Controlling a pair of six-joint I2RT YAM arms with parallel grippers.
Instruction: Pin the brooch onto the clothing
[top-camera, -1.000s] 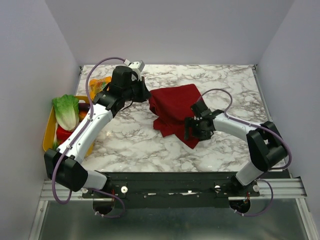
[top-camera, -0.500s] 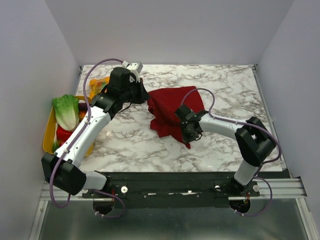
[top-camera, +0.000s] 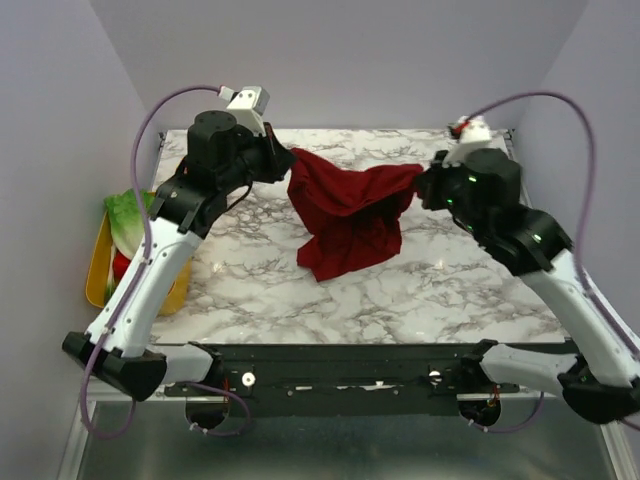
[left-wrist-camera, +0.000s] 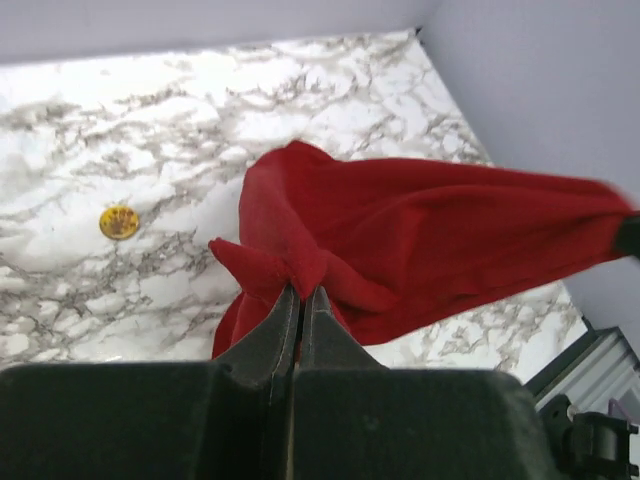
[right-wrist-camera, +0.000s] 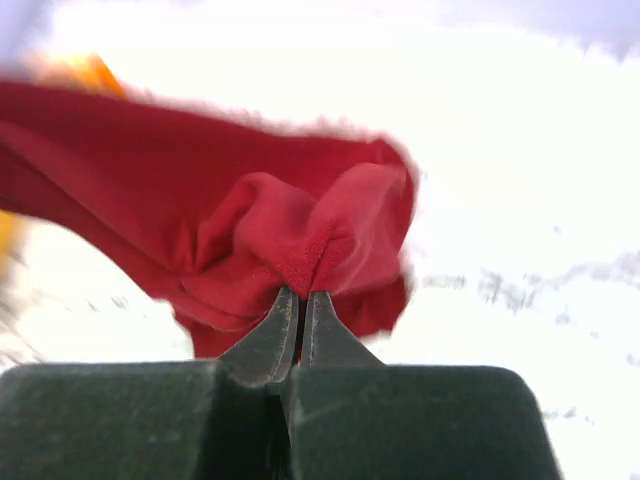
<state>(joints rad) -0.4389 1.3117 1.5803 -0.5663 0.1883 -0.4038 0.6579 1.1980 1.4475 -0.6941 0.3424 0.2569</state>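
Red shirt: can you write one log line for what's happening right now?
left gripper: shut on T-shirt | right gripper: shut on T-shirt | T-shirt: stretched between them | brooch: on table, unpinned

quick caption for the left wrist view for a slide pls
Left gripper pinches a bunched fold of the red T-shirt, while the gold brooch lies apart on the marble table.

The top view looks down from high above the near edge toward the far wall, holding the whole table (top-camera: 450, 290) at a distance. The left wrist view sits close behind the left gripper (left-wrist-camera: 302, 290), facing right and down across the table. The right wrist view, blurred, sits close behind the right gripper (right-wrist-camera: 300, 292), facing left. All three share the shirt (top-camera: 350, 215) strung between both grippers.
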